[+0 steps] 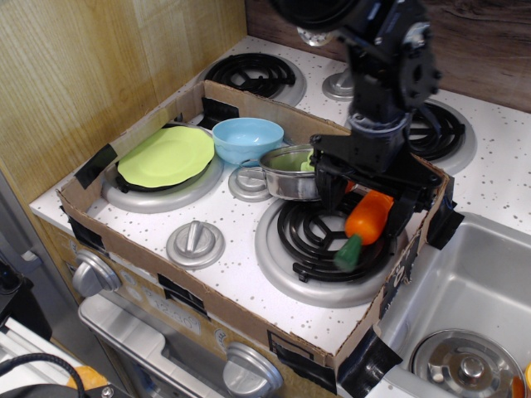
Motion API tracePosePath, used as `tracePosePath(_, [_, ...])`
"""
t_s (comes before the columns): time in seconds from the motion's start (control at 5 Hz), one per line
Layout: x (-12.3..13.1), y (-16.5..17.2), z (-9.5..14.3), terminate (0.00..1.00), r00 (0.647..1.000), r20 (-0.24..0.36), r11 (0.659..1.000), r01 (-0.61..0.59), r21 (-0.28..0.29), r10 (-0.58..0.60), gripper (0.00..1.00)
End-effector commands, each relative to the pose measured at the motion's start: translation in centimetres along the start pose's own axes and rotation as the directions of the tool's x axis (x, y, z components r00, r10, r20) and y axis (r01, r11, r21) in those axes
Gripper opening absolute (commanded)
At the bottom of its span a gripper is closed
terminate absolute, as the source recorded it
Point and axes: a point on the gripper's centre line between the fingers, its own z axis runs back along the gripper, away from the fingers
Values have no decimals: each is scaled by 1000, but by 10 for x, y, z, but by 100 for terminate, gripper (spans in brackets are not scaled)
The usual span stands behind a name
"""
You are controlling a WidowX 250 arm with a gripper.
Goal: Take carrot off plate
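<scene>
The orange carrot (370, 217) with its dark green stub lies tilted on the front right burner (325, 240), green end toward the front. My gripper (365, 211) hangs just above it with its black fingers (326, 192) spread on either side of the carrot, open. The lime yellow-green plate (166, 155) sits empty on the front left burner, well to the left of the gripper.
A light blue bowl (247, 138) and a steel pan (290, 174) holding something pale green stand between plate and gripper. A low cardboard wall (211, 282) rings the stove top. Knobs (195, 242) sit near the front. A sink (465, 290) lies to the right.
</scene>
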Motion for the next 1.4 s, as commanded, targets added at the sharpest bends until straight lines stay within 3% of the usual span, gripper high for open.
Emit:
tracePosePath(0.0, [15,-12,49,0,994,9,994,-111,13,111,100])
tracePosePath(0.2, [17,-18,68,0,980,-29,979,-197,42,199,100])
tracePosePath(0.4, [20,-15,78,0,976,-52,976,-208,61,211,100])
tracePosePath(0.6, [29,-5,84,0,990,-47,990,-132,47,134,100])
tracePosePath(1.0, [29,-5,84,0,990,-47,990,-132,47,134,100])
tracePosePath(1.2, [29,-5,84,100,990,-47,990,-132,47,134,100])
